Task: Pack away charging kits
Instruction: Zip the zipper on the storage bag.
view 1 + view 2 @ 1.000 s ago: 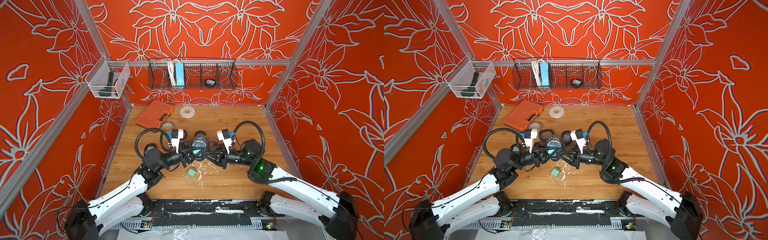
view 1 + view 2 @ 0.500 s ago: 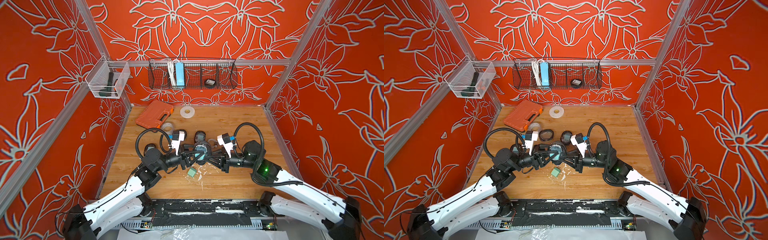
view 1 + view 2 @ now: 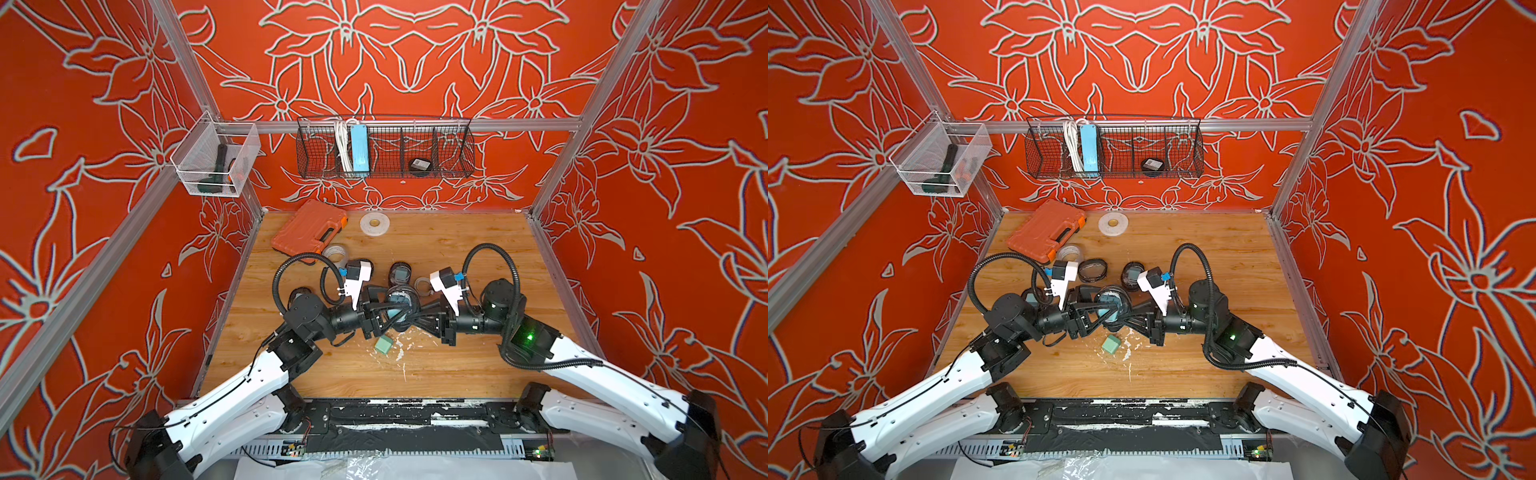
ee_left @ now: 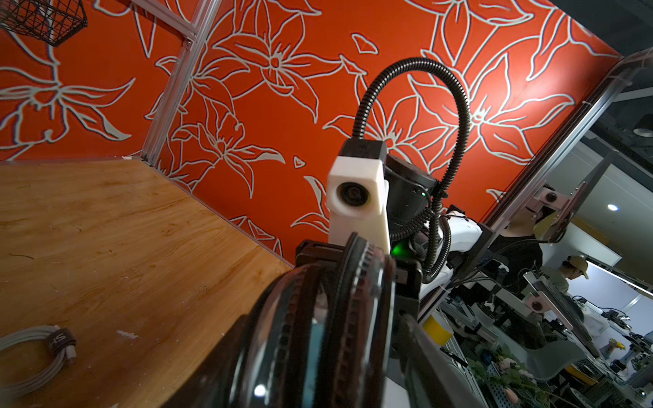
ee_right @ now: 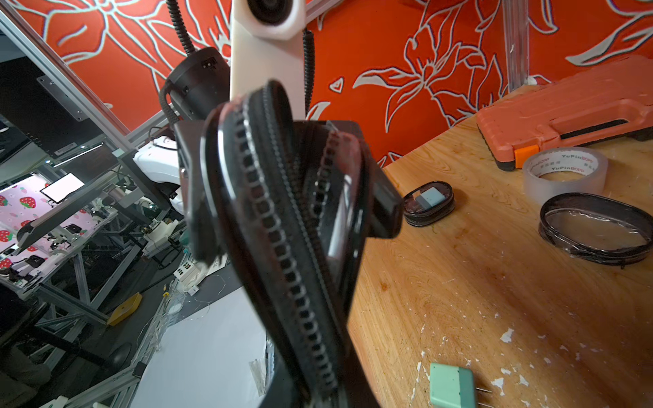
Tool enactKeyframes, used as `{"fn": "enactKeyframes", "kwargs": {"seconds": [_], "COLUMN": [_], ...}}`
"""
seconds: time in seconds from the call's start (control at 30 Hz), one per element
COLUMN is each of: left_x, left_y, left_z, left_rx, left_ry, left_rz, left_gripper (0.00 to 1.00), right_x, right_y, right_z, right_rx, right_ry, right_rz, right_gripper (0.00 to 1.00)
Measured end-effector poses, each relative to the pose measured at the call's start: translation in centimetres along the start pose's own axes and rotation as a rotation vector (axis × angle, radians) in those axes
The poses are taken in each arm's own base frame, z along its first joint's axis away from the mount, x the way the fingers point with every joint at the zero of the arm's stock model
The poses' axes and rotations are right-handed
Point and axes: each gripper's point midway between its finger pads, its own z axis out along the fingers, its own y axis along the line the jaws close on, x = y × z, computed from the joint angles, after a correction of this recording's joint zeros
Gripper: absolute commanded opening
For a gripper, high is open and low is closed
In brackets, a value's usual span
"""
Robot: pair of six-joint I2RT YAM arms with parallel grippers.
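Left pincer (image 3: 395, 316) has its jaws apart on either side of the zip pouch (image 3: 397, 297), gripping or not I cannot tell; the pouch is up over mid-table (image 3: 457, 365); a loose teal plug (image 3: 384, 345) lies beside it on the wood; right pincer (image 3: 412, 312), narrow, pinches the pouch's rim.

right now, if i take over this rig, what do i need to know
Right gripper: shut on the partly unzipped pouch, held above the table.
Left gripper: straddles that pouch; grip unclear.
Done: two closed pouches on the table each hold an adapter.
Left: teal plug adapter and coiled white cable lie loose; an empty pouch waits.
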Motion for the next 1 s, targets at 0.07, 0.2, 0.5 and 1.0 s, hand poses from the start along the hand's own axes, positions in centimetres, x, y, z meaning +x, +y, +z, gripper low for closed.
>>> {"fn": "enactKeyframes", "kwargs": {"seconds": [0.07,0.2,0.5,1.0], "left_x": [-0.2,-0.4,-0.6,-7.6], "left_y": [0.0,0.1,1.5,0.7], "left_z": [0.2,0.5,0.4,-2.2], "left_rx": [0.0,-0.006,-0.08,-0.194], "left_ry": [0.004,0.013,-0.004,-0.321], "left_rz": [0.002,0.015,0.01,0.136], "left_gripper": [0.41,0.19,0.0,0.0], "right_x": [-0.1,0.0,-0.2,-2.3], "right_y": [0.1,0.2,-1.4,0.5], "right_z": [0.0,0.1,-0.7,-1.2], "right_rx": [-0.007,-0.016,0.104,0.272], "right_ry": [0.002,0.01,0.003,-0.137], "right_rz": [-0.002,0.002,0.013,-0.149], "right_gripper": [0.0,0.0,0.59,0.58]}}
